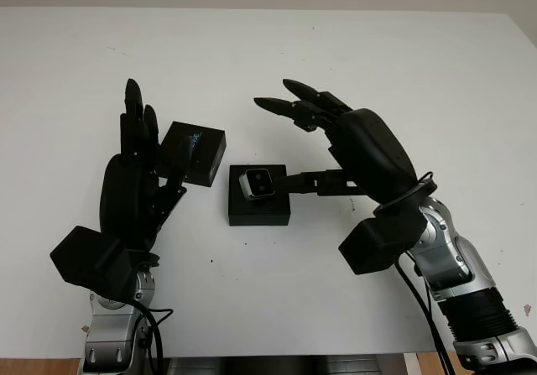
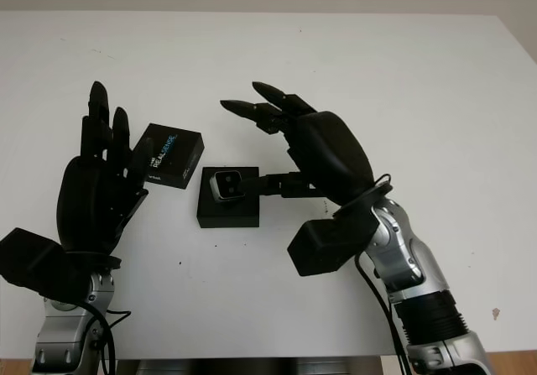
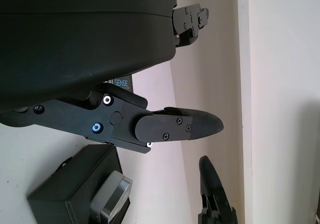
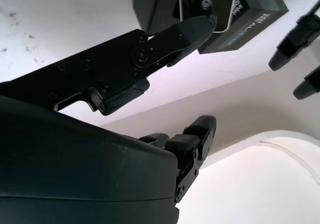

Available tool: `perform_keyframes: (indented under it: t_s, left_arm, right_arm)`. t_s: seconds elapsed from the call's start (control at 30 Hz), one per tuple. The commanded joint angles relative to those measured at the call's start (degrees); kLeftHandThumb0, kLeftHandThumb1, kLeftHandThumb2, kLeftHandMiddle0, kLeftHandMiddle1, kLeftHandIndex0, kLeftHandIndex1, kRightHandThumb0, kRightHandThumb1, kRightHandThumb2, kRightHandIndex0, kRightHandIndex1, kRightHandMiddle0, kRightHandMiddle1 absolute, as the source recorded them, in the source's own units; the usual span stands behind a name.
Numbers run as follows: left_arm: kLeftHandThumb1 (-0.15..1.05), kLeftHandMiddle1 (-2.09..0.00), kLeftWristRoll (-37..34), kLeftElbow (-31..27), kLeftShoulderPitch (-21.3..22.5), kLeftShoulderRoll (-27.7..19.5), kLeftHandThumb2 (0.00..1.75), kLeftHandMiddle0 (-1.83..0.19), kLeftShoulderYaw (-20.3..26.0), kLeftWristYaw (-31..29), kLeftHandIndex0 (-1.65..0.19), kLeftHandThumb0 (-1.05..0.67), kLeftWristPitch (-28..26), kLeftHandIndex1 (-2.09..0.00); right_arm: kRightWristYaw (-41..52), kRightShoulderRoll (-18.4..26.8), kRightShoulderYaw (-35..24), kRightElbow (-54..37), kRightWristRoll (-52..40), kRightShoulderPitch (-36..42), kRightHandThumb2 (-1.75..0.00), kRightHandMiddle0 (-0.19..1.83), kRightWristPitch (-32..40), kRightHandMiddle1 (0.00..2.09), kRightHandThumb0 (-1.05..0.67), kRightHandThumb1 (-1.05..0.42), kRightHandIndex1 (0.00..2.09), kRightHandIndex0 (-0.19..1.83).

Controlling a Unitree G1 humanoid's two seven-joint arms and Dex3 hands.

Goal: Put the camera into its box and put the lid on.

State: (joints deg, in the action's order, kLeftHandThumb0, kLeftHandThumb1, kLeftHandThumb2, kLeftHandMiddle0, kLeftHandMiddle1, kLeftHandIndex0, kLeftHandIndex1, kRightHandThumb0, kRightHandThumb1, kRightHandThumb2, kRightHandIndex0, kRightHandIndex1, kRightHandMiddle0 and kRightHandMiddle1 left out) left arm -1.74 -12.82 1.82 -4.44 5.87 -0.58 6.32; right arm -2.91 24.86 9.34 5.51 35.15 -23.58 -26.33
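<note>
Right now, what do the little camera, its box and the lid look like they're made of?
The camera: silvery shell, likely metal or plastic, with a glossy dark front. The box: matte black, probably cardboard or foam; hard to tell. The lid: matte black printed card, judging by its lettering.

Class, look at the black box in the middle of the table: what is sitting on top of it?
The silver camera sits on top of the black box, lens facing up. The right hand reaches one finger toward it. The camera covers what lies beneath it, so how deep it sits cannot be seen.
</note>
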Motion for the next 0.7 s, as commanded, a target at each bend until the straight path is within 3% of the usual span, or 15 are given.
perform_keyframes:
  t_s: [0.0,0.17,0.67]
  left_arm:
    - [1.05,-0.05,-0.2,-1.2,-0.7,0.3,0.36,0.14,0.0,0.1,0.18,-0.51,0.2,-0.06]
    - [1.05,-0.05,-0.3,-1.6,-0.8,0.6,0.36,0.15,-0.1,0.4,0.18,-0.51,-0.4,-0.05]
    - [1.05,-0.05,-0.5,-1.2,-1.0,0.5,0.36,0.16,-0.1,-0.1,0.19,-0.51,0.0,-0.05]
  right_arm:
    - [0.2,1.8,0.1,-1.9,1.7,0.0,-0.06,0.38,-0.5,0.62,-0.67,-0.87,0.14,0.34]
    - [0.3,4.1,1.3,-3.1,5.9,0.2,-0.06,0.35,-1.4,0.81,-0.78,-0.9,0.14,0.38]
    - [0.5,1.3,3.5,-4.9,8.0,2.0,-0.06,0.29,2.4,0.86,-0.83,-0.93,0.12,0.4]
